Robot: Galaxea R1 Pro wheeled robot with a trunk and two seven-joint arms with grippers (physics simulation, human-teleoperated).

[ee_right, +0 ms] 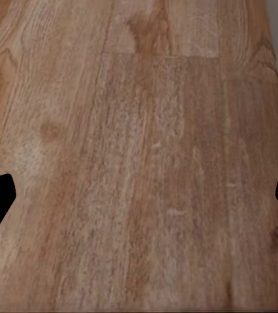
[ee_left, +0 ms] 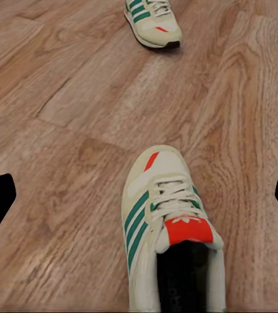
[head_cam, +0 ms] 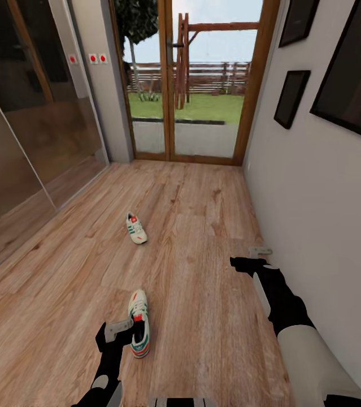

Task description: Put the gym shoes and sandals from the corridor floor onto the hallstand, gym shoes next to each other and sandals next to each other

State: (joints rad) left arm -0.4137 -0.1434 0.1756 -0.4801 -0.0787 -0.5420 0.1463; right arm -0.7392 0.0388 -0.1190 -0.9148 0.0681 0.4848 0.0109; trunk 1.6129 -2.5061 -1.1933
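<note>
On the corridor floor (head_cam: 203, 226), near gym shoe (head_cam: 139, 323) lies at 7 o'clock: white, green stripes, red-orange tongue, dark inside. Far gym shoe (head_cam: 136, 228) lies toward 8 o'clock. Left end effector (head_cam: 118, 332), fingers spread, sits beside the near shoe; right end effector (head_cam: 255, 260), also spread, grips nothing.

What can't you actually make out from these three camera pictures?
- Near gym shoe: its heel is cut off by the left wrist picture's edge; in the head view the left gripper hides part of its side.
- Far gym shoe: too small in the head view for laces or detail; partly cut off in the left wrist view.
- Right gripper: seen from behind, fingertips hard to separate.
- Wall pictures: dark, contents unreadable.
</note>
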